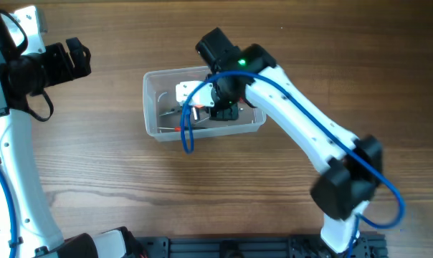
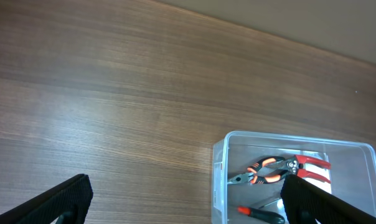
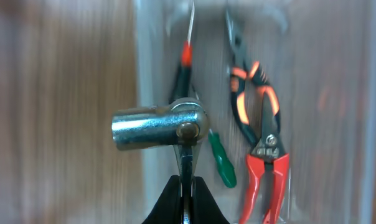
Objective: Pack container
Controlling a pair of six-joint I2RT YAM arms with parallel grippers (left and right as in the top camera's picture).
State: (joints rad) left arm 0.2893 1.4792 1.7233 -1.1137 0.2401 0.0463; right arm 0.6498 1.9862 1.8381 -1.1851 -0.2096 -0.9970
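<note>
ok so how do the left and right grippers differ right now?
The left gripper is open and empty; the right gripper is shut on the shaft of a chrome socket tool. The left gripper hangs over bare table, off to the side of the container; the right gripper is above the container, over the pliers lying inside. Shared: both have black fingers.

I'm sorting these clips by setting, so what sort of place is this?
Probably a robotics lab bench: a left arm and right arm work at a wooden table, where a clear container holds hand tools like pliers, and the right jaws grip a chrome wrench.
</note>
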